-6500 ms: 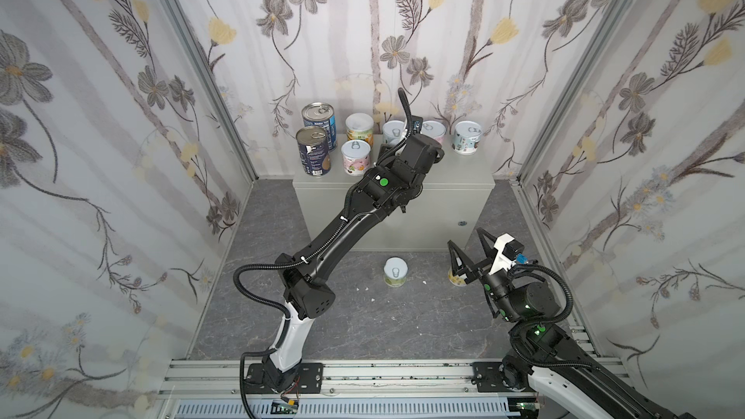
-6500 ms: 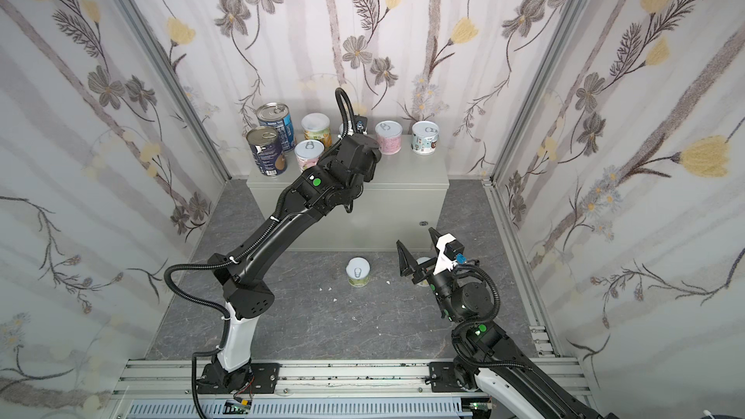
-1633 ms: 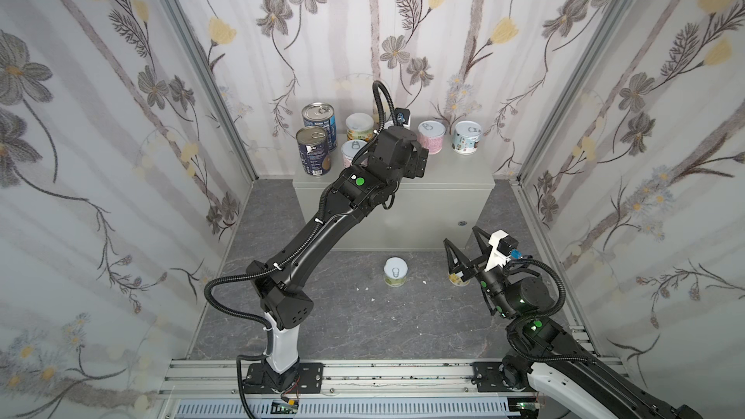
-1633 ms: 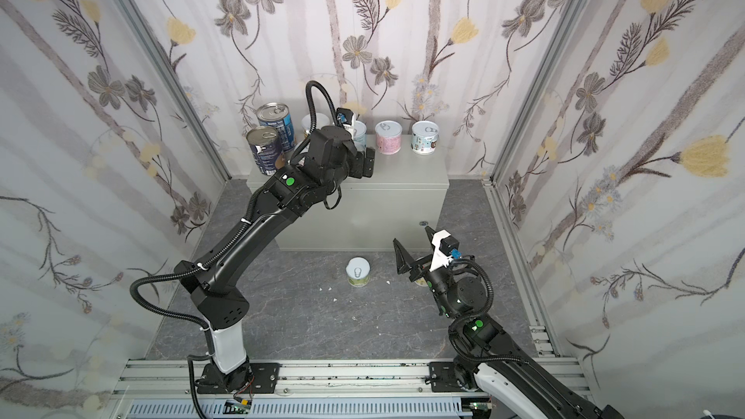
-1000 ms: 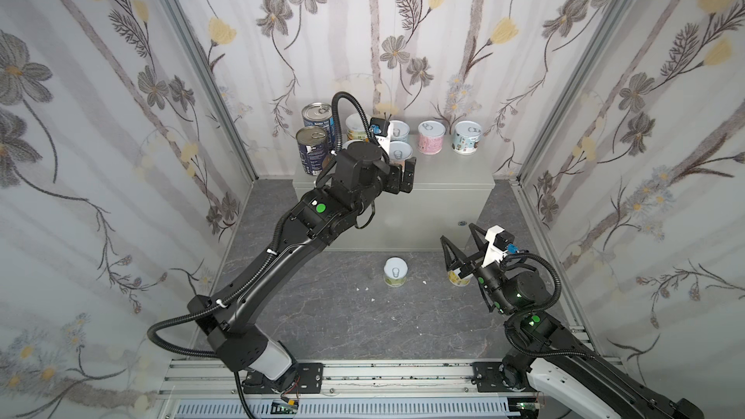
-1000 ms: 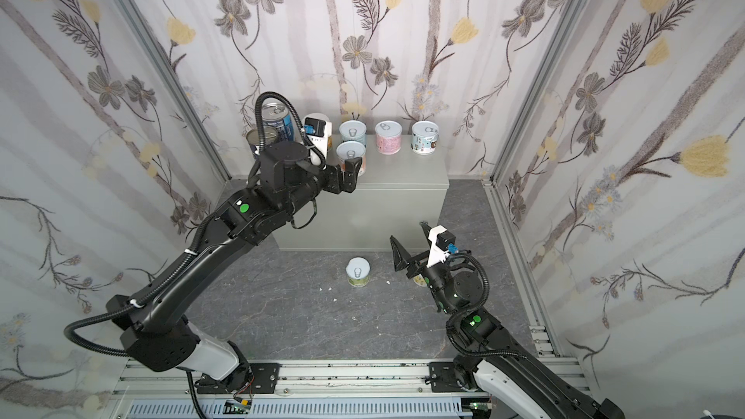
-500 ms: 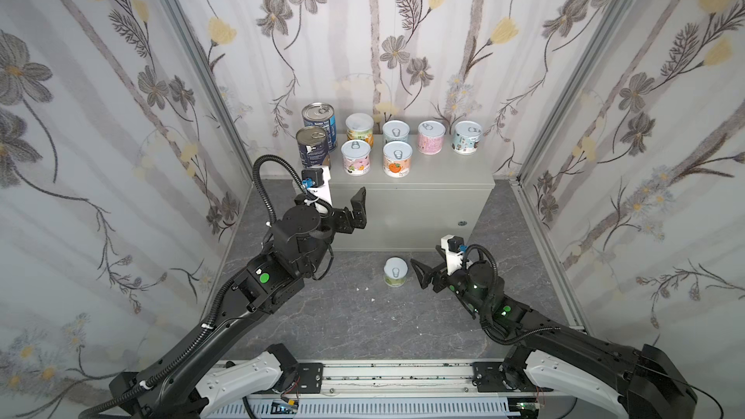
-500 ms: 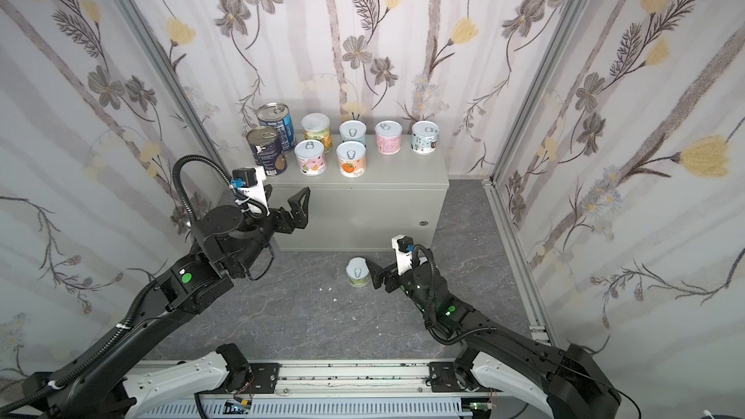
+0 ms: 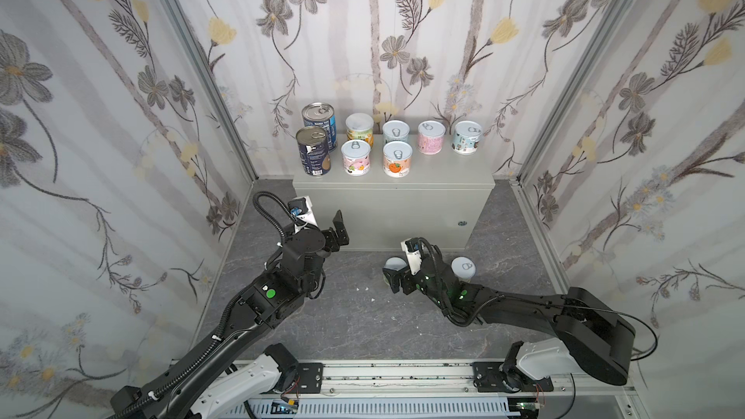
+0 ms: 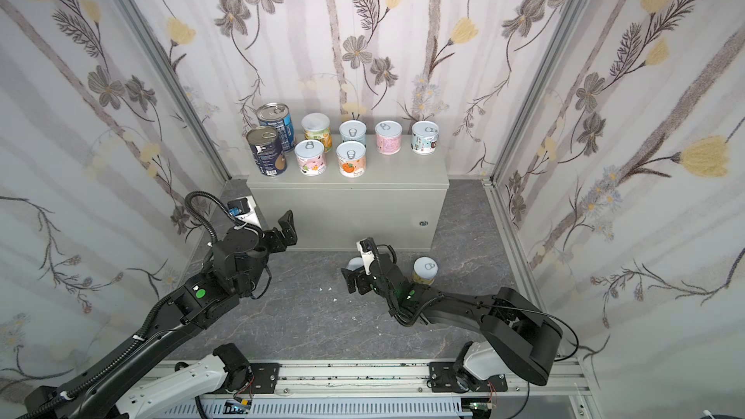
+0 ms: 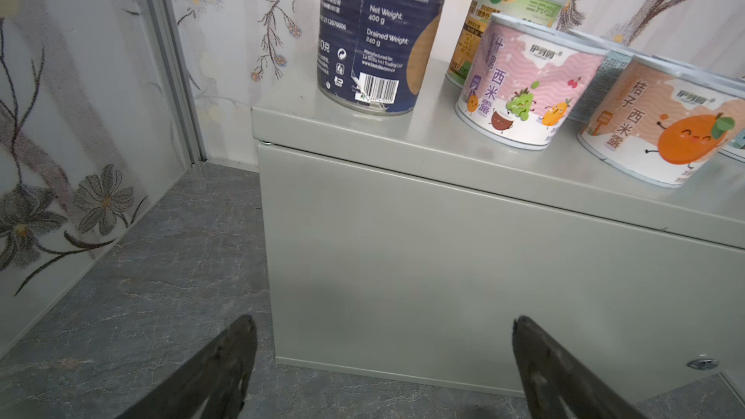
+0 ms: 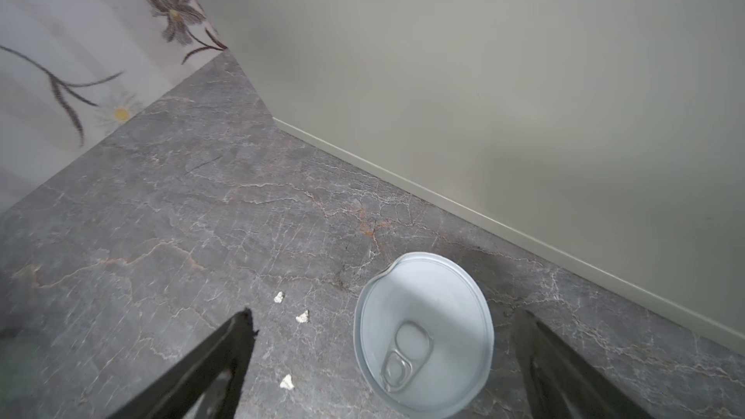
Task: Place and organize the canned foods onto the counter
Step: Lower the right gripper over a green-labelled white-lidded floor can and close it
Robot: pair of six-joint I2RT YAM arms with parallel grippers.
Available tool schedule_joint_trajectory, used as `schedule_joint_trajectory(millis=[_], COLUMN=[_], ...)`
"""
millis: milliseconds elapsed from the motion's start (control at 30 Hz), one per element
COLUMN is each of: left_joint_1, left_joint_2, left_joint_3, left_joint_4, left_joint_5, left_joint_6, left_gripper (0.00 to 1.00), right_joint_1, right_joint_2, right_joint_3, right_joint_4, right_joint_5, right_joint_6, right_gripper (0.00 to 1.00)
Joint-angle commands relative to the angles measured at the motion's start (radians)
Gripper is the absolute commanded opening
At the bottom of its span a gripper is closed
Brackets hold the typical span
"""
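Before counter point(image 9: 395, 203): can point(image 12: 423, 332) partly inside wide right gripper point(image 12: 383, 312), crumbs point(image 12: 302, 316) beside; left gripper point(image 11: 383, 318) wide.

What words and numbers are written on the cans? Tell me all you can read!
"Net Weight 400 g": tall dark-blue can.
"Drained Weight 240 g": same can.
"西米露": pink can.
"桔子西米露": orange-fruit can.
"三只松": green-and-orange can behind.
Other small print: too blurred.

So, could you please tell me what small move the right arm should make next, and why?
Probably lower the right claw and close it on the white-lidded can: the claw is open, the can stands on the floor between its fingers, and it is not yet on the counter.
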Motion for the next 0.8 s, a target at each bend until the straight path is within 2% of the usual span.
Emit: schedule_joint_trajectory(millis=[0,167,467,767], left_joint_1=[0.007,0.015,0.037,0.046], left_joint_2=[-0.001,-0.011,-0.016,0.009], left_joint_3=[-0.006,-0.020,-0.036,-0.031], left_joint_4=[0.006,-0.001,-0.006,-0.003], left_joint_5=[-0.028,-0.028,-0.016,0.007], left_joint_6=[-0.035,-0.033,-0.039,-0.046], left_gripper=[1.00,1.00,1.00,1.00], right_joint_1=[0.035,0.080,0.091,0.088], right_joint_2=[0.087,0.162,0.228,0.299], right_joint_3=[0.089,0.167,0.216,0.249], right_joint_4=[-0.125,-0.216,-0.288,-0.256], right_joint_5=[0.139,0.255,0.359,0.333], right_joint_6=[0.101,0.167,0.202,0.184], right_gripper=[1.00,1.00,1.00,0.96])
